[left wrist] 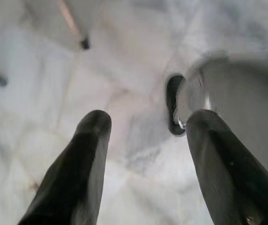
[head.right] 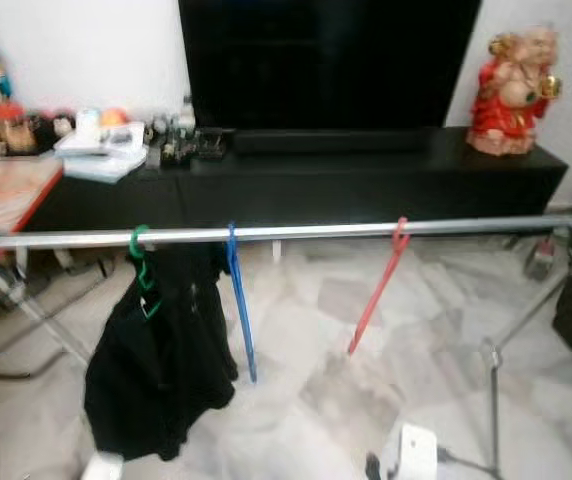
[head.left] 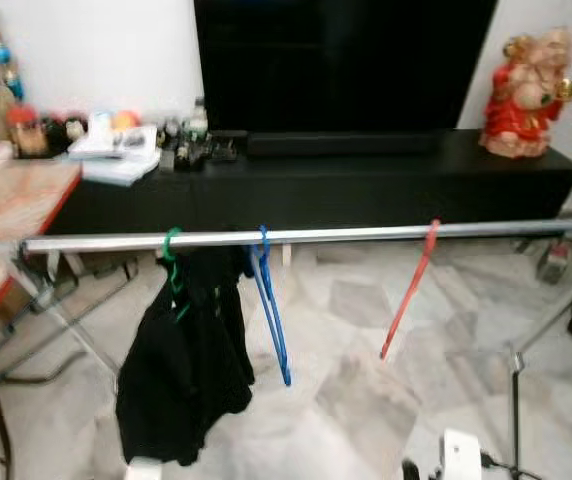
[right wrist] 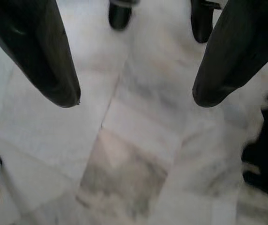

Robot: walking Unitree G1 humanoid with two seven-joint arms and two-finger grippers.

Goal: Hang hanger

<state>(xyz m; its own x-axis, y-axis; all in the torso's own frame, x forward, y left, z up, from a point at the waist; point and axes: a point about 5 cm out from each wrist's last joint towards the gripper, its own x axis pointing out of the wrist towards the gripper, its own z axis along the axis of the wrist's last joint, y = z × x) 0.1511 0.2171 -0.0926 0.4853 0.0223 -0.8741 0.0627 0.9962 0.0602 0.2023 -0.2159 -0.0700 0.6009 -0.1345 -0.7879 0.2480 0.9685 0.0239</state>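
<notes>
A silver clothes rail (head.left: 366, 234) runs across the room in front of me. Three hangers hang on it: a green hanger (head.left: 172, 262) carrying a black garment (head.left: 184, 360) at the left, a bare blue hanger (head.left: 270, 310) beside it, and a bare red hanger (head.left: 409, 290) further right. My left gripper (left wrist: 145, 129) points down at the marble floor, open, with nothing between its fingers. My right gripper (right wrist: 136, 98) also hangs over the floor, open and empty.
Behind the rail stands a long black TV cabinet (head.left: 366, 180) with a dark screen (head.left: 341, 65), a red figurine (head.left: 526, 95) and small clutter (head.left: 116, 140). A red-edged table (head.left: 11, 215) is at the left. The rail's stand legs (head.left: 514, 400) reach the floor at right.
</notes>
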